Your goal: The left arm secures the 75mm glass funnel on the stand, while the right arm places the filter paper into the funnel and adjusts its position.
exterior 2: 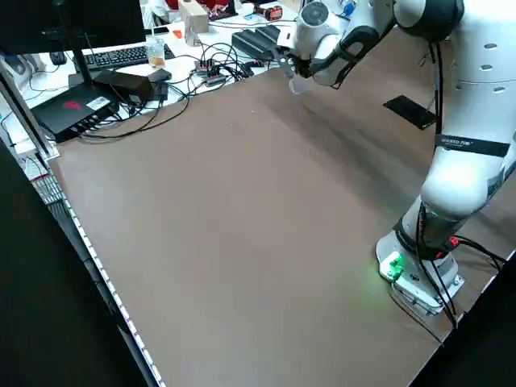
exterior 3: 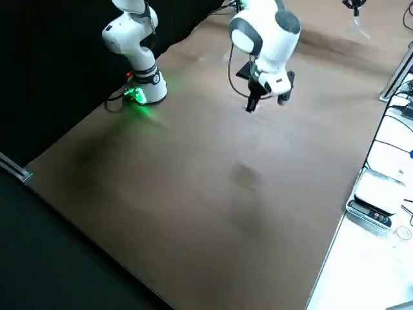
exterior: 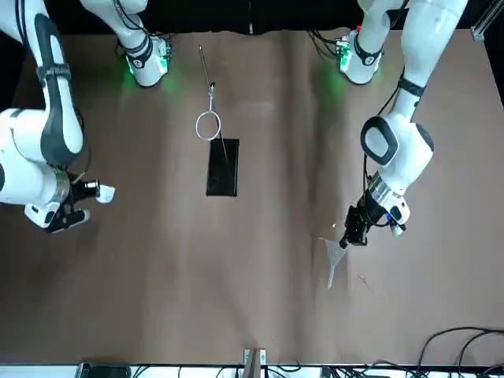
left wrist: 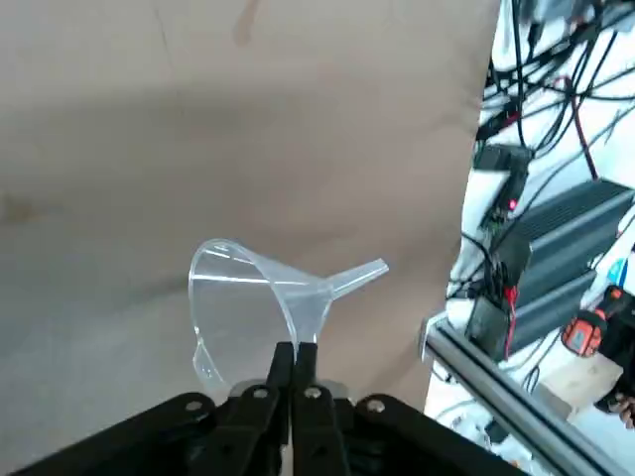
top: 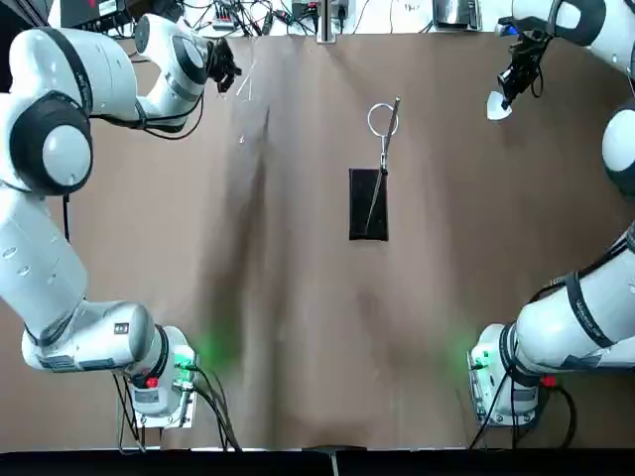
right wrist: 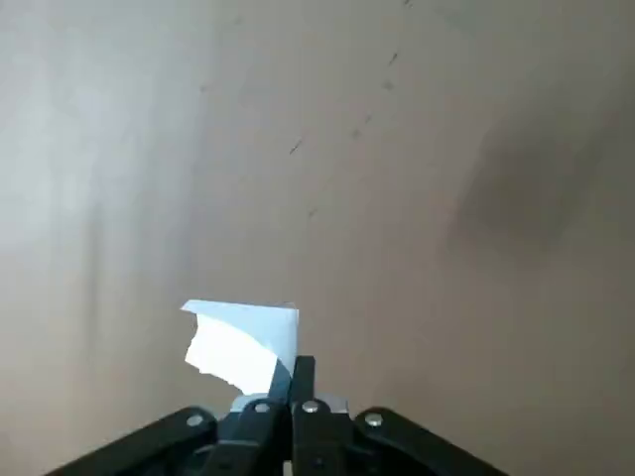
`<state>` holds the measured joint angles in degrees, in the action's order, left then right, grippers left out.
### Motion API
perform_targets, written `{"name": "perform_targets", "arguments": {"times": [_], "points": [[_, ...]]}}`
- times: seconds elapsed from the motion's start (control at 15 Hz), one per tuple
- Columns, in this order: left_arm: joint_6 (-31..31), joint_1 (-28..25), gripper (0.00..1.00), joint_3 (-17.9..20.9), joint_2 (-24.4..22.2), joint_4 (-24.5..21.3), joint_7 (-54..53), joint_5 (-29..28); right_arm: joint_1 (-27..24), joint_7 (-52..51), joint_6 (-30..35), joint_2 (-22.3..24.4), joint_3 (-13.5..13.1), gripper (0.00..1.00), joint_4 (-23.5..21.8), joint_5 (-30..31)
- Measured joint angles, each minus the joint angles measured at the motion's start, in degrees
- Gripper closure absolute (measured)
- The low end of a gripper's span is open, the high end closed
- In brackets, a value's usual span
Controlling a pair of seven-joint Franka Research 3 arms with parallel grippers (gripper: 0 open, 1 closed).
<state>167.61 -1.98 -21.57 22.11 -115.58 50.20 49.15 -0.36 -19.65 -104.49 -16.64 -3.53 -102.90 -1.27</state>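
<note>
The left tool is pinching the funnel by its rim at the bench's far left, while the right tool is clamping the paper at far right, both well apart from the stand, whose ring is standing empty for loading.
</note>
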Motion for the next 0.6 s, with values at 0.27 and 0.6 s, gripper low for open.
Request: {"name": "perform_targets", "arguments": {"times": [0.27,0.6], "points": [[-8.9,-0.2,0.97,-0.4,-5.0,-0.1,1.5,0.0,2.2,3.7,11.4,4.0,0.1,0.99,3.0,0.0],[-23.8,-1.9,0.97,-0.1,-12.6,-0.1,7.6,-0.1,2.3,4.1,17.5,6.5,-0.2,0.99,6.6,-0.2]]}}
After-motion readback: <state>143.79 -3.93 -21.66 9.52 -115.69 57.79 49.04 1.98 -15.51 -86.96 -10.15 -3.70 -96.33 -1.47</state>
